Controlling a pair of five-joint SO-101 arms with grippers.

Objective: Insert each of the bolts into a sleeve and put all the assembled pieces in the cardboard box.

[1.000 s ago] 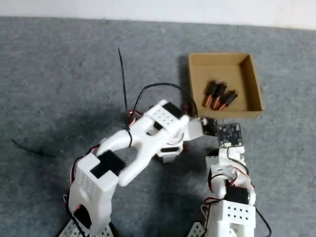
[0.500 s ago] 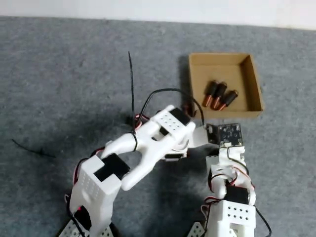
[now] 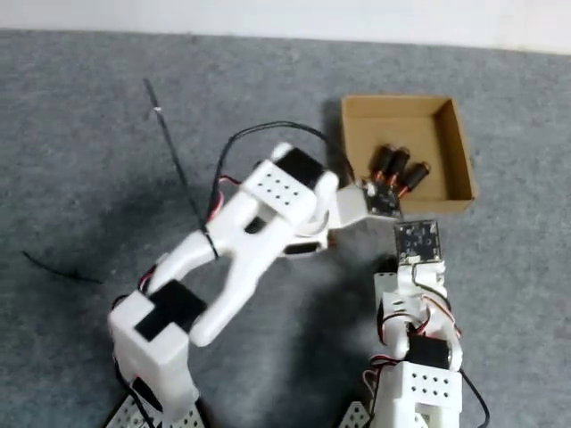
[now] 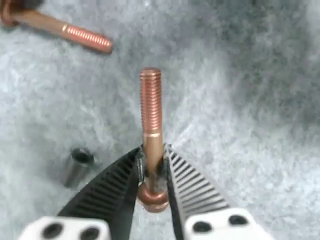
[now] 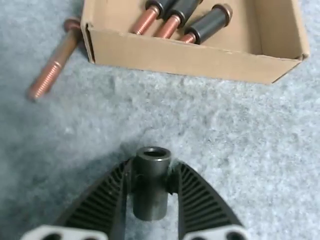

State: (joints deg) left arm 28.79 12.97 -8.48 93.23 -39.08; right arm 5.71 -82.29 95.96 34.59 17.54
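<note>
Copper bolt [image 4: 151, 115] sits pinched near its head in the left gripper [image 4: 152, 172], and the right gripper [image 5: 150, 200] squeezes a dark sleeve [image 5: 150, 185]. At one o'clock on the table, the cardboard box [image 3: 401, 125] holds three assembled pieces [image 3: 397, 171]. A second bolt [image 5: 50, 70] lies just beside the box, its head partly hidden behind a corner.
</note>
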